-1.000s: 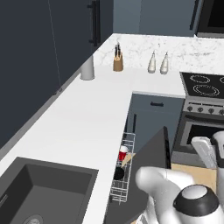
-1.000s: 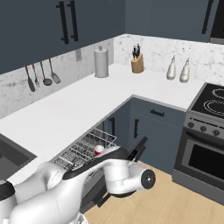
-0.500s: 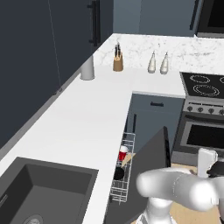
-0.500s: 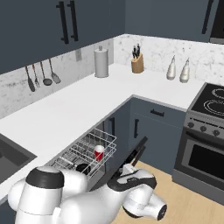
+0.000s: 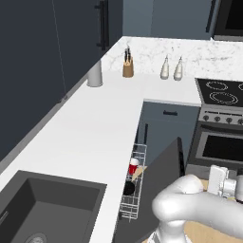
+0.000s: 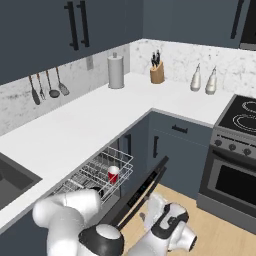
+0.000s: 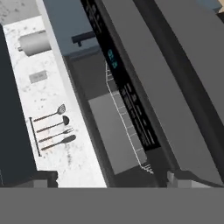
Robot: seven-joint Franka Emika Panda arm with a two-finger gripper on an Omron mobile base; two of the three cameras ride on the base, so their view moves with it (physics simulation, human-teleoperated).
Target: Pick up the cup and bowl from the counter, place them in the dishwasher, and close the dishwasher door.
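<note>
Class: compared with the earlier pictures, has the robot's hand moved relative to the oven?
Yes. In the right base view the hand has moved a little lower, still beside the dishwasher door over the floor.

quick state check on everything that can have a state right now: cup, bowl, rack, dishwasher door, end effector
cup: upright in the rack
bowl: in the rack, near the cup
rack: pulled out of the dishwasher
dishwasher door: partly open, tilted up
end effector: open, holding nothing, low beside the door
sink: nothing visible in it
</note>
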